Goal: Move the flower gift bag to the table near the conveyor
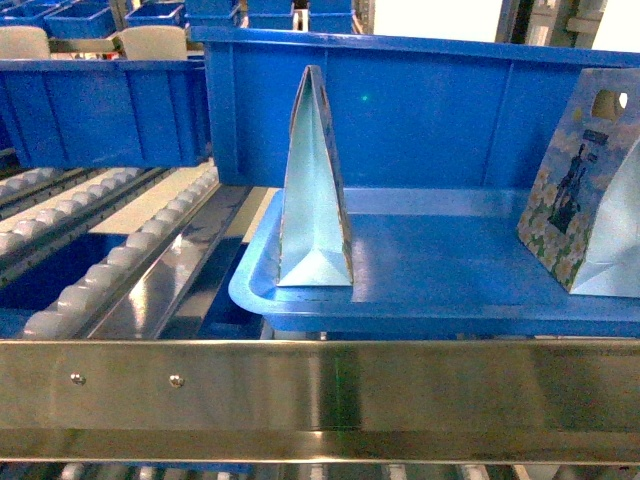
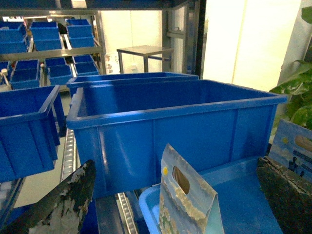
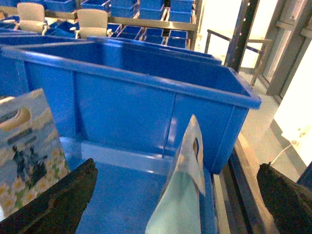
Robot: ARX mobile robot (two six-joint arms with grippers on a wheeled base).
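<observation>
- Here, two flower gift bags stand upright in a shallow blue tray (image 1: 300,310) on the conveyor (image 1: 120,260): one (image 1: 315,190) near the tray's left edge (edge-on to the head camera), the other (image 1: 590,190) at the far right.
- A deep blue bin (image 1: 420,110) sits just behind them.
- Left gripper (image 2: 175,204): fingers spread wide, nothing held.
- Right gripper (image 3: 175,204): likewise wide apart, empty.
</observation>
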